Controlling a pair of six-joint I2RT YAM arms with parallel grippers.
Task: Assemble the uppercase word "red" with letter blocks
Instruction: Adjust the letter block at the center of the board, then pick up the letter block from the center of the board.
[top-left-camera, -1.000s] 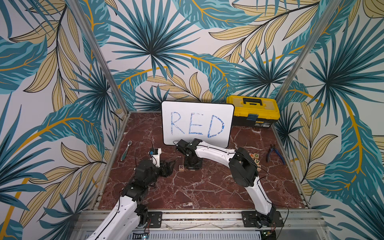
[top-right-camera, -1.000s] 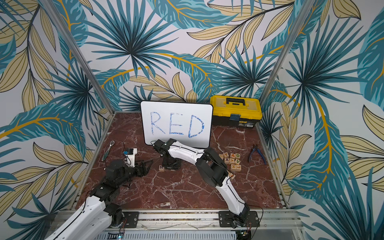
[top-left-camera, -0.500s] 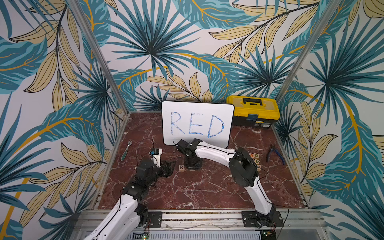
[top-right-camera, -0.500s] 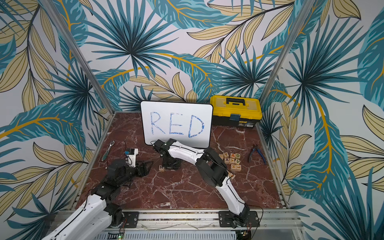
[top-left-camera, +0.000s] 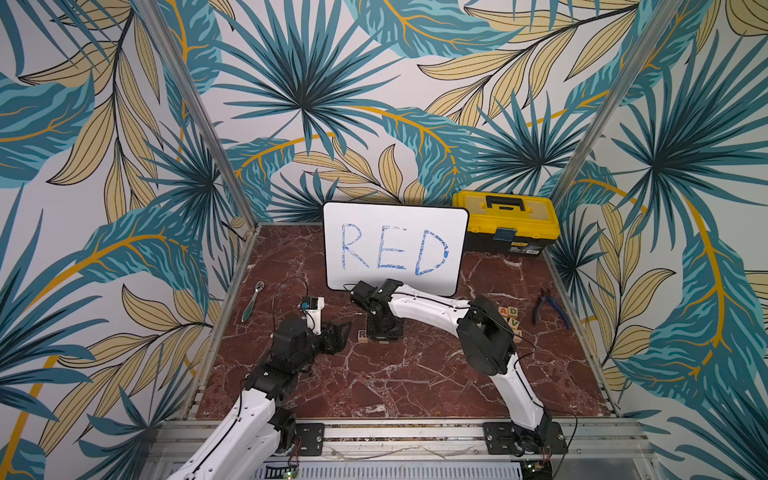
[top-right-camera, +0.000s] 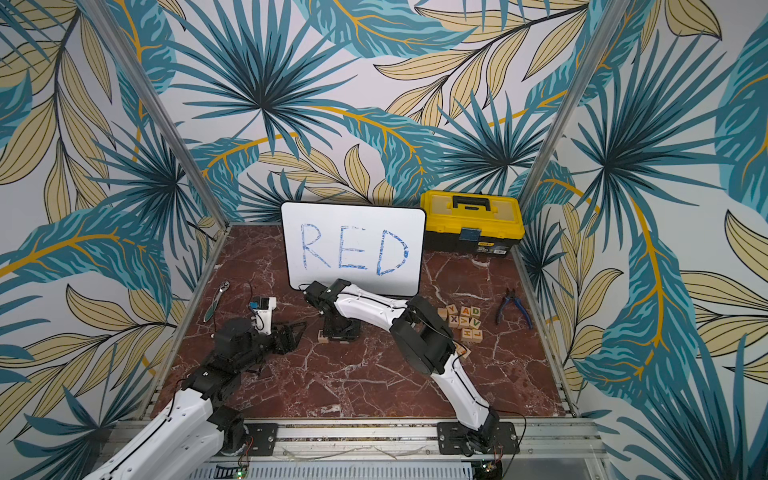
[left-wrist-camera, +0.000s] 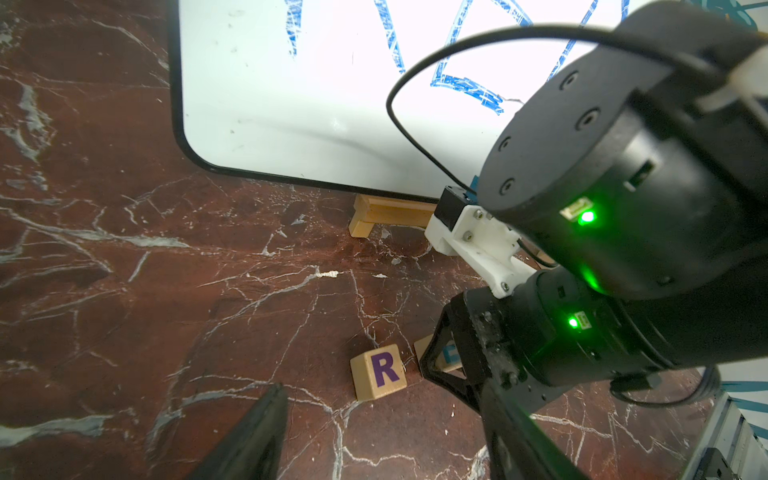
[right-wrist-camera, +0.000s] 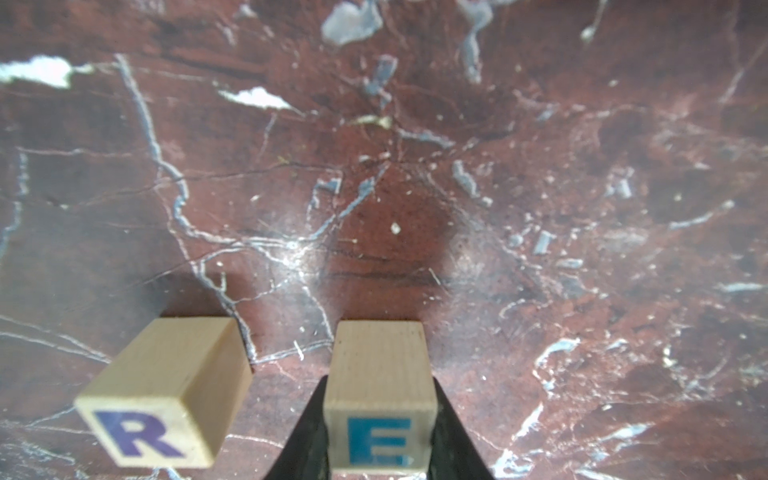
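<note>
My right gripper (right-wrist-camera: 379, 432) is shut on the wooden E block (right-wrist-camera: 378, 374), which shows a blue-green E and sits low on the marble floor. The R block (right-wrist-camera: 166, 390), with a dark purple R, lies just beside it, a small gap between them. In both top views the right gripper (top-left-camera: 384, 332) points down in front of the whiteboard, hiding the E block, with the R block (top-left-camera: 363, 336) at its left. My left gripper (left-wrist-camera: 382, 415) is open and empty, hovering left of the R block (left-wrist-camera: 380, 371). The green D block (top-right-camera: 475, 311) lies among loose blocks at the right.
A whiteboard (top-left-camera: 395, 249) with blue RED stands on a wooden stand (left-wrist-camera: 390, 212) behind the blocks. A yellow toolbox (top-left-camera: 505, 222) is at the back right, pliers (top-left-camera: 550, 307) by the right wall, a ratchet wrench (top-left-camera: 251, 301) at the left. Several loose letter blocks (top-right-camera: 463, 322) sit right of the right arm.
</note>
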